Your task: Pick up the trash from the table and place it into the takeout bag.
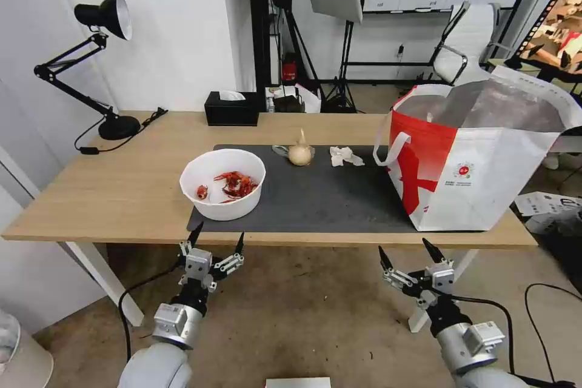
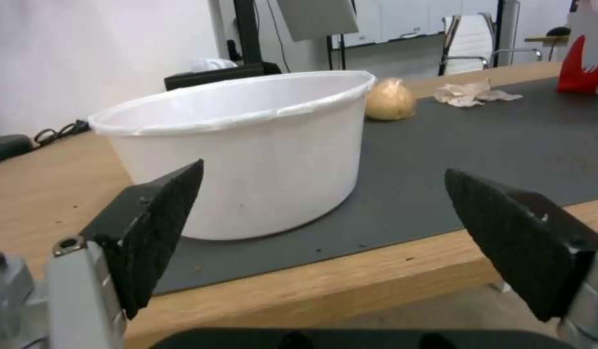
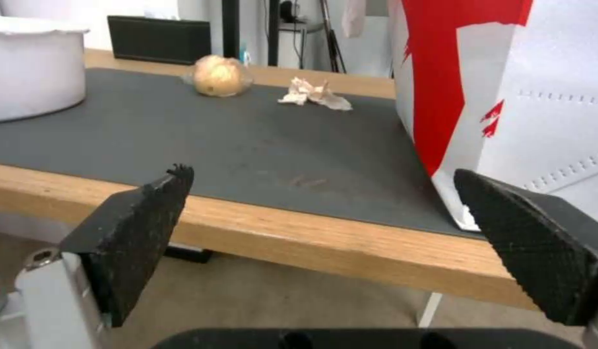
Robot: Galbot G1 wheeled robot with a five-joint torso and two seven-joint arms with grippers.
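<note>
White bowl (image 1: pixel 222 183) of shells, tan bundle (image 1: pixel 300 153) at its 1 o'clock and tissue (image 1: pixel 344 156) remained on the mat; takeout bag (image 1: pixel 479 157) stood at 3 o'clock. Left gripper (image 1: pixel 216 239) and right gripper (image 1: pixel 407 253) hung just off the table's near edge, fingers spread, empty.

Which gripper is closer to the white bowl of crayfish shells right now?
Left. The left gripper hangs open just off the table's near edge, right in front of the bowl. The right gripper, also open, sits farther along that edge, in front of the takeout bag.
</note>
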